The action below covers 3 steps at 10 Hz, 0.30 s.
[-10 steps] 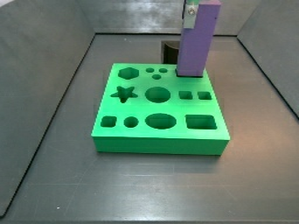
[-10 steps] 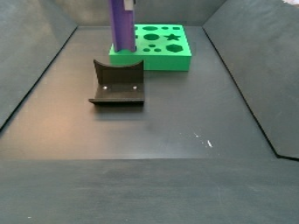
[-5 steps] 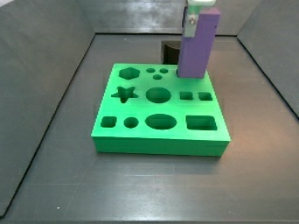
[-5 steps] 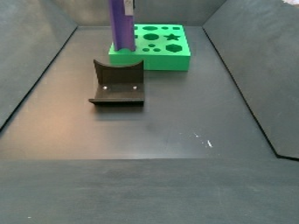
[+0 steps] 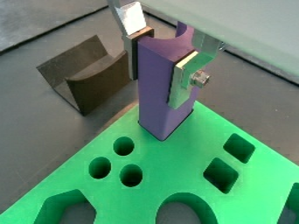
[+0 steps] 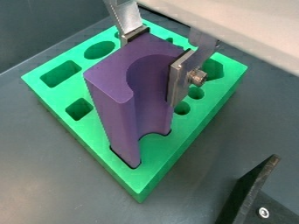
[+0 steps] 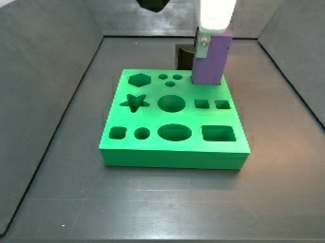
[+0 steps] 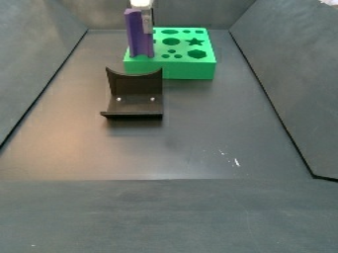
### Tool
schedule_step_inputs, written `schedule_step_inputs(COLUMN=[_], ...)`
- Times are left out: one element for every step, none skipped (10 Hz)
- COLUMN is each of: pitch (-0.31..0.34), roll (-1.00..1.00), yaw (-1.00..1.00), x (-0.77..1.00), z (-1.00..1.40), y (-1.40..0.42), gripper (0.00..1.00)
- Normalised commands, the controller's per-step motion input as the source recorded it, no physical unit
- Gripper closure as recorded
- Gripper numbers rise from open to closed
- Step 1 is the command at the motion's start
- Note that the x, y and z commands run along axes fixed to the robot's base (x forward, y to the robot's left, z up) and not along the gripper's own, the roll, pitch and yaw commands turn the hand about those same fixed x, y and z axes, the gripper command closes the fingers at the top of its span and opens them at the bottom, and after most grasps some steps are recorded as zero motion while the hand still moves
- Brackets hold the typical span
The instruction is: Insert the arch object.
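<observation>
The arch object [image 5: 158, 87] is a tall purple bar with a semicircular hollow along one face. It stands upright with its lower end in a hole at the green board's [image 6: 152, 179] edge, on the side nearest the fixture. My gripper [image 5: 163, 54] is shut on the bar's upper end, one silver finger on each side, as the wrist views show [image 6: 158, 57]. In the side views the bar [image 7: 211, 59] [image 8: 136, 35] rises from the board [image 7: 178, 157] [image 8: 185, 67], with the gripper [image 7: 214, 24] directly above it.
The dark fixture [image 8: 132, 94] stands on the floor just beside the board, close to the bar, and also shows in both wrist views [image 5: 87, 74] [image 6: 263, 197]. The board has several other shaped holes. Grey walls enclose the floor.
The gripper has come straight down with the purple bar. The bar now stands lower, with more of its bottom end sunk into the board's hole.
</observation>
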Motion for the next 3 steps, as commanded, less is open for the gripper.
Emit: schedule_step_inputs(pitch=[0.000, -0.003, 0.000], roll=[-0.01, -0.02, 0.00], yaw=[0.00, 0.00, 0.00], x=[0.00, 0.00, 0.00], z=[-0.03, 0.00, 0.00], y=[0.00, 0.00, 0.00], gripper=[1.00, 1.00, 1.00])
